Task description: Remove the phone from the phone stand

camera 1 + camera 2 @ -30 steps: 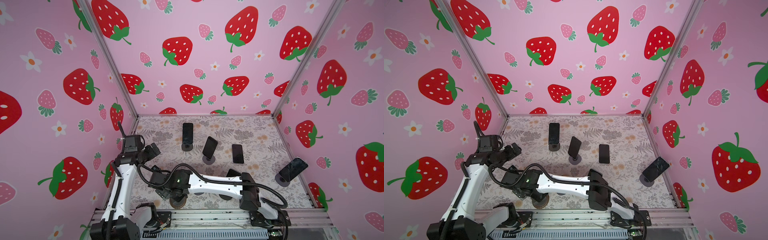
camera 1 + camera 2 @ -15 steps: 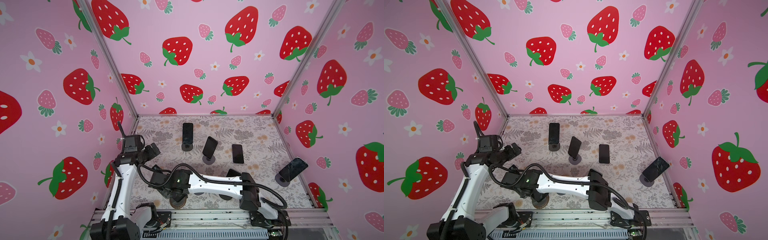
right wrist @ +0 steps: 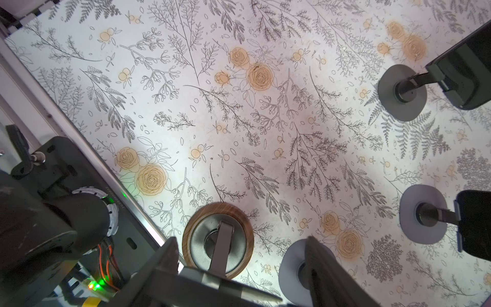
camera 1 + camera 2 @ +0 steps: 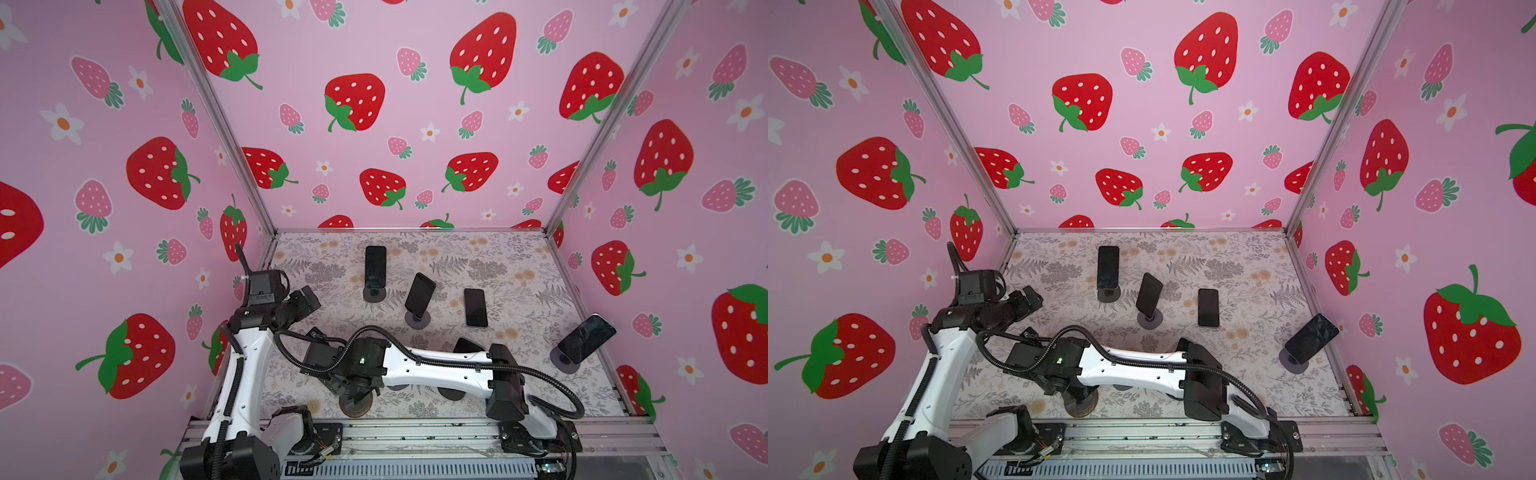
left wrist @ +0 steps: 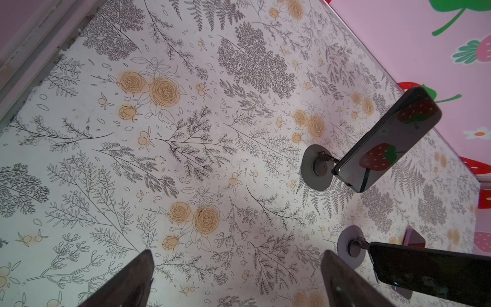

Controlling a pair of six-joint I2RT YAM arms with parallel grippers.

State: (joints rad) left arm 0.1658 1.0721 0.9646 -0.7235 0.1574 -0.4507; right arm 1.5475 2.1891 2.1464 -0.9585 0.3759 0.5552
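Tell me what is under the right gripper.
Under the right gripper sits a wood-rimmed stand base; its arm rises to what is likely the phone, whose screen is hidden.

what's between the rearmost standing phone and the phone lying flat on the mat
A tilted phone on a round-based stand, apart from both the rearmost phone and the flat phone; both top views show it.

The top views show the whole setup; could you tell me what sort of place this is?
Probably a staged robot test booth: strawberry-print walls on an aluminium frame enclose a floral tabletop holding phones on stands.
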